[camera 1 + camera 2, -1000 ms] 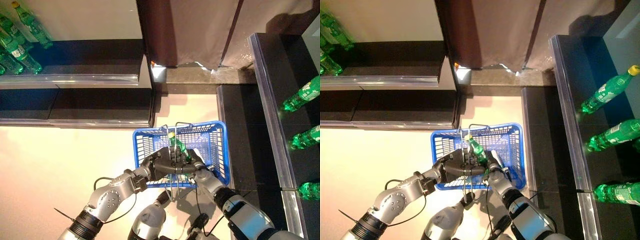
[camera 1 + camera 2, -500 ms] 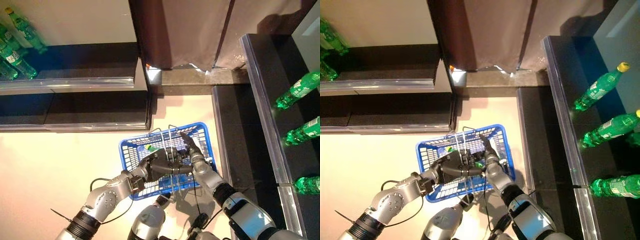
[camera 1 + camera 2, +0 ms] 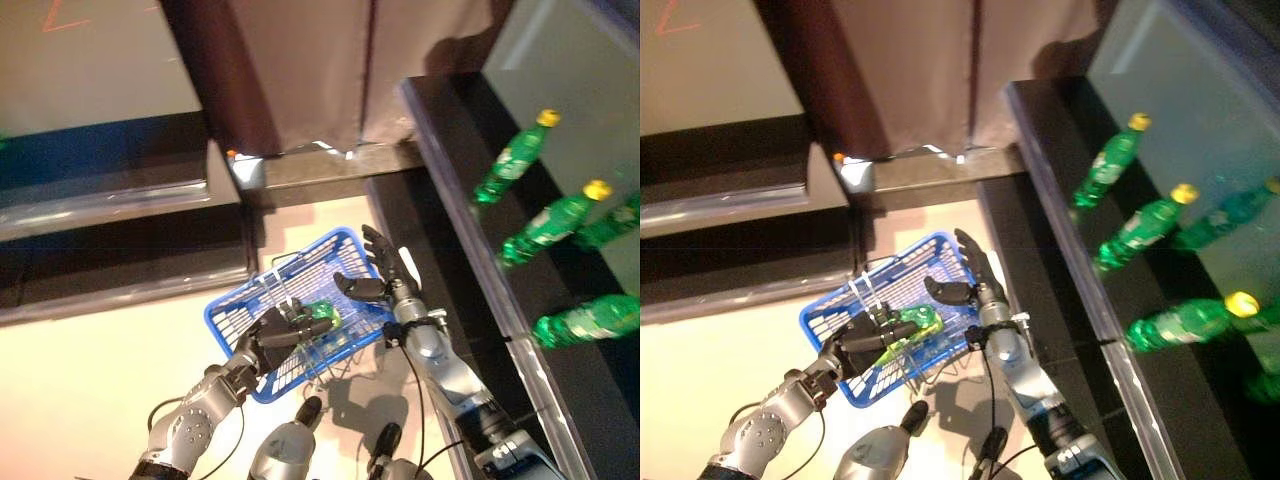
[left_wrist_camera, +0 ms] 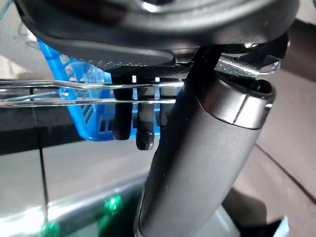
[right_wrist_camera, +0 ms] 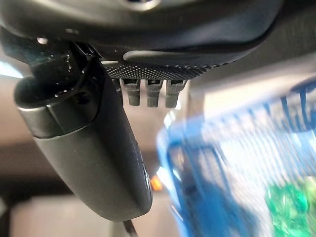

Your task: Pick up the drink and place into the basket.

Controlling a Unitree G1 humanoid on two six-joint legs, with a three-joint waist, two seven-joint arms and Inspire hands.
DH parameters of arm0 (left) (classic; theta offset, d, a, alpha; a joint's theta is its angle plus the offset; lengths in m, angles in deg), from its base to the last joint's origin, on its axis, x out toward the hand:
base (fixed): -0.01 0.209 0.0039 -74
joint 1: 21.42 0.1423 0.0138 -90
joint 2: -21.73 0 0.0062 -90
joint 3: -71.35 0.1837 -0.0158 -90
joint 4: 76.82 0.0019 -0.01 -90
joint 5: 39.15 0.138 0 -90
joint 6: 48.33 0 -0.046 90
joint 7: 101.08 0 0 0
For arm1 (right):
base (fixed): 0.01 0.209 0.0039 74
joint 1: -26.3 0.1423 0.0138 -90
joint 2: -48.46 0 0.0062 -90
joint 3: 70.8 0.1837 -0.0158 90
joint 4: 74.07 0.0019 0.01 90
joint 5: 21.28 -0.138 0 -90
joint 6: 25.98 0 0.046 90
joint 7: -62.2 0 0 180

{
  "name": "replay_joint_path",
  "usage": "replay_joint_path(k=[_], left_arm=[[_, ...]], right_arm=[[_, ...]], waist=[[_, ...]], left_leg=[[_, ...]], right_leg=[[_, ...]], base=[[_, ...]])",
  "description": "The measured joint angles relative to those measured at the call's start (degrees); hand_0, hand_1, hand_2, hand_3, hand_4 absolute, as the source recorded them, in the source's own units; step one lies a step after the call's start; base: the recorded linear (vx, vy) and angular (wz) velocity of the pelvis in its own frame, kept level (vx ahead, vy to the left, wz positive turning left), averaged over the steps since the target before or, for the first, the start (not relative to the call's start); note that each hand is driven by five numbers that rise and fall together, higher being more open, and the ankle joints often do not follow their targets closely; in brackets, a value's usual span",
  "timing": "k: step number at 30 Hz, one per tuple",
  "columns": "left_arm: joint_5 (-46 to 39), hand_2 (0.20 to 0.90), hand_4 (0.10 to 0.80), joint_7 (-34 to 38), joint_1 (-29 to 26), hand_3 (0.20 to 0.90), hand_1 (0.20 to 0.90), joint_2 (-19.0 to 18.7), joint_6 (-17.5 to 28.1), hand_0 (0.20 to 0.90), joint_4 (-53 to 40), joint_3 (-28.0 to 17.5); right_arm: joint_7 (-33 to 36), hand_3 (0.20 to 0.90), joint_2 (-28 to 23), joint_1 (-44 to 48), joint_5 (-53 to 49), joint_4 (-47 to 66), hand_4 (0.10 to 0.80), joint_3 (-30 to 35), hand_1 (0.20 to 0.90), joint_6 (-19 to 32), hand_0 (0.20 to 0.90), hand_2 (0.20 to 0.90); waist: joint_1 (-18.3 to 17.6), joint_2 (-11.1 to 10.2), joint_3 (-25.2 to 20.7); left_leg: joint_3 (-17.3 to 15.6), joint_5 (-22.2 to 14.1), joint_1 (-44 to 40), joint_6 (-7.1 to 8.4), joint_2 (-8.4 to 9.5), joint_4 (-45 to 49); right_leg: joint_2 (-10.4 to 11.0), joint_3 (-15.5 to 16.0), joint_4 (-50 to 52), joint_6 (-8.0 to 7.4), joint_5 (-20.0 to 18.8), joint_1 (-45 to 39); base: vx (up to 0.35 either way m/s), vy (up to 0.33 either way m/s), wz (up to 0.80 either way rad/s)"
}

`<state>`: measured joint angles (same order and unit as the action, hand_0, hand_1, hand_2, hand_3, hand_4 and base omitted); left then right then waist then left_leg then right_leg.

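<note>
Holding the blue wire-handled basket (image 3: 300, 320) clear of the floor, the left hand (image 3: 275, 335) has its fingers curled round the raised metal handles (image 3: 285, 290), which keeps the basket's mouth facing up and within the other arm's reach. A green drink bottle (image 3: 322, 316) lies on its side inside the basket, just beside the left hand's fingers, so the placing step appears done. Above the basket's far rim, the right hand (image 3: 385, 275) is spread wide, fingers straight and holding nothing; this posture suits a hand clearing the basket once its load is let go. Its own wrist view shows the straight fingers clear of the blue mesh with a green blur beneath, probably the same bottle. Further green bottles (image 3: 1140, 228) with yellow caps stand on the dark shelf (image 3: 470, 240) on the robot's right, well apart from the basket.
</note>
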<state>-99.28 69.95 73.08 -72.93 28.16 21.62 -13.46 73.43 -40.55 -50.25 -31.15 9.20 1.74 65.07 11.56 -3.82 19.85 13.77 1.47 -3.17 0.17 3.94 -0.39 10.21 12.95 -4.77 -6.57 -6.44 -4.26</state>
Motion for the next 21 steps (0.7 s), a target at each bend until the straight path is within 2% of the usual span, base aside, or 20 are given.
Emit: replay_joint_path(k=[3,6,10,13,16,18,21], left_arm=[[-3.3,0.3,0.1,2.0,1.7,0.2,0.3,2.5,3.8,0.3,6.9,-5.5],[-3.7,0.3,0.1,3.8,3.7,0.2,0.3,5.4,6.9,0.3,11.2,-9.7],[-4.5,0.3,0.1,3.8,6.2,0.2,0.3,8.5,10.3,0.3,13.3,-11.7],[-5.6,0.3,0.1,3.8,6.8,0.2,0.3,9.0,12.0,0.3,15.5,-13.0],[-7.3,0.3,0.1,3.7,6.7,0.2,0.3,9.0,12.9,0.3,18.8,-13.1],[-8.5,0.3,0.1,3.7,6.4,0.2,0.3,9.0,13.3,0.3,21.7,-13.1],[-10.3,0.3,0.1,3.7,6.4,0.2,0.3,9.0,13.6,0.3,22.8,-12.7]], right_arm=[[-5.3,0.9,-2.6,-3.8,-0.4,4.2,0.8,5.5,0.9,1.6,0.9,0.9],[-8.7,0.9,-3.5,-8.1,-2.1,5.6,0.8,11.9,0.9,2.5,0.9,0.9],[-12.5,0.9,-3.2,-14.4,-5.6,5.5,0.8,17.4,0.9,3.2,0.9,0.9],[-18.4,0.9,-3.1,-18.7,-9.3,4.9,0.8,18.3,0.9,3.1,0.9,0.9],[-27.3,0.9,-3.2,-20.7,-13.3,3.3,0.8,17.9,0.9,0.2,0.9,0.9],[-32.3,0.9,-3.5,-21.0,-13.5,1.0,0.8,16.4,0.9,-1.8,0.9,0.9],[-35.9,0.9,-5.6,-21.1,-13.6,-0.3,0.8,13.2,0.9,-2.5,0.9,0.9]], waist=[[-3.1,-1.6,-1.0],[-6.0,-2.4,-1.6],[-8.4,-2.6,-1.7],[-10.1,-2.6,-1.8],[-11.9,-2.7,-2.0],[-12.7,-3.1,-2.9],[-13.5,-3.6,-3.3]], left_leg=[[-4.0,-0.3,-1.3,-0.35,-0.64,-1.2],[-6.9,-0.6,-3.1,-0.52,-1.29,-2.5],[-10.1,-0.7,-5.6,-0.55,-2.03,-4.3],[-12.4,-1.3,-6.7,-0.45,-2.4,-4.4],[-14.2,-1.5,-7.5,-0.36,-2.52,-4.4],[-15.3,-1.7,-7.8,-0.22,-2.74,-4.4],[-15.8,-1.7,-7.7,-0.15,-2.73,-4.4]], right_leg=[[-0.4,-4.1,0.0,0.06,-0.6,1.2],[-1.1,-6.7,0.0,0.14,-0.8,1.5],[-2.2,-10.0,0.0,0.35,-1.0,1.6],[-2.8,-12.2,0.0,0.52,-1.3,1.7],[-3.3,-13.9,0.0,0.66,-1.6,1.8],[-3.7,-15.1,0.0,0.81,-1.8,2.1],[-3.9,-15.6,0.0,0.93,-1.9,2.4]], base=[[-0.025,-0.002,-0.68],[-0.02,-0.019,-0.57],[-0.011,-0.004,-0.43],[0.0,0.013,-0.43],[0.006,0.003,-0.31],[0.008,-0.005,-0.28],[0.01,-0.012,-0.1]])
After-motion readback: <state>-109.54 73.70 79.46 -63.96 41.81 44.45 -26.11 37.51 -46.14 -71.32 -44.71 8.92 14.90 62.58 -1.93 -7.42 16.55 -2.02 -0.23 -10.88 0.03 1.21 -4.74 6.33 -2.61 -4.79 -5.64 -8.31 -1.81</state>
